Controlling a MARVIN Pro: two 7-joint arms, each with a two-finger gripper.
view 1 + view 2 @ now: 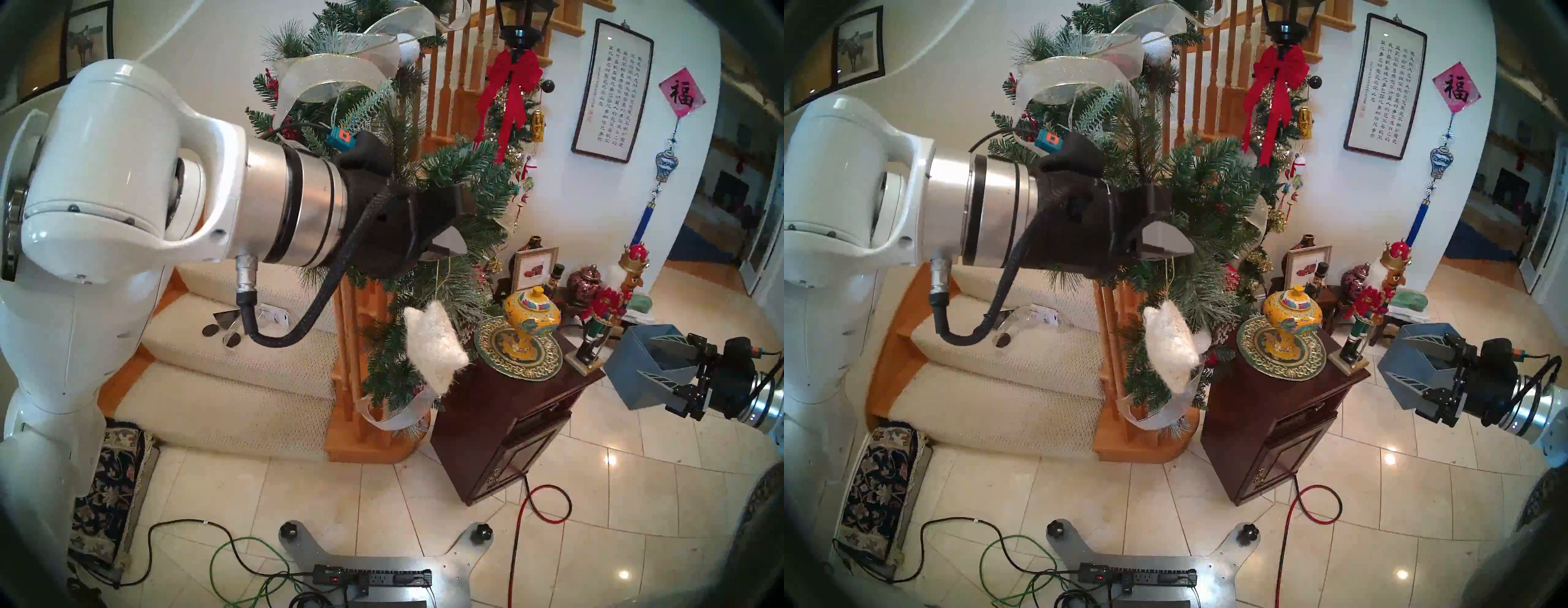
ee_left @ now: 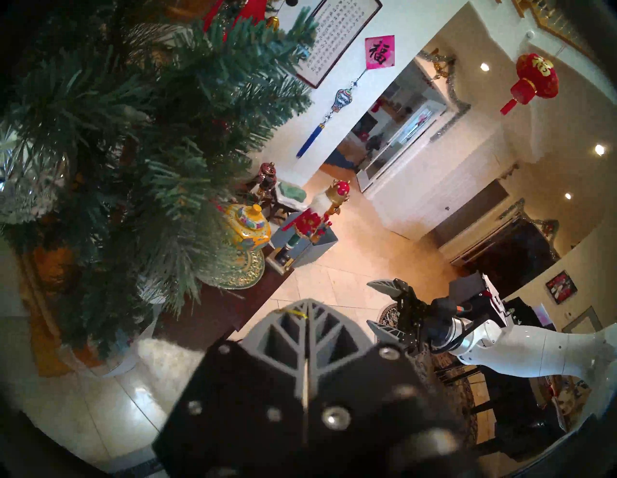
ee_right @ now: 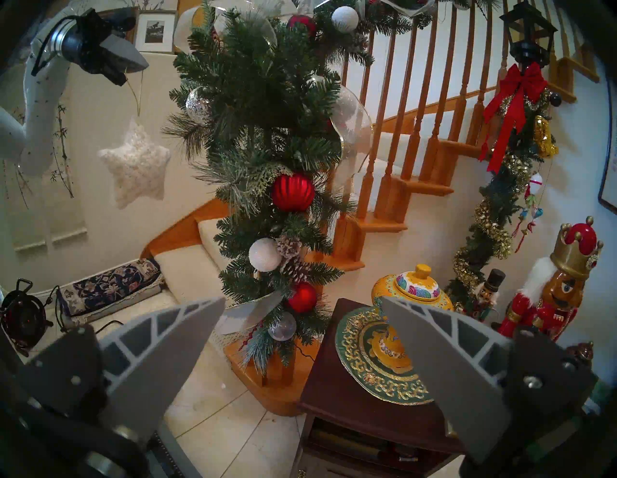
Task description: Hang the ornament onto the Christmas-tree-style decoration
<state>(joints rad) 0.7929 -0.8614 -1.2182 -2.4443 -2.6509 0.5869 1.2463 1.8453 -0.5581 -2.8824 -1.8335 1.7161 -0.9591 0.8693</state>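
My left gripper (image 2: 305, 320), nearest the lens, is pressed together on the gold string (image 3: 136, 96); the star ornament (image 3: 137, 167) dangles beside the garland (image 3: 267, 140), seemingly not touching. I should ease the loop over a stiff branch tip before letting go. My right gripper (image 3: 300, 337) waits spread, empty.

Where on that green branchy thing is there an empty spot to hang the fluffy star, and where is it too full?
On the garland, the bushy green stretch between the silver ball and the big red ball looks bare. Lower down it is crowded: white ball, pinecones, small red ball. The left gripper holds the star by its string, in open air beside the garland.
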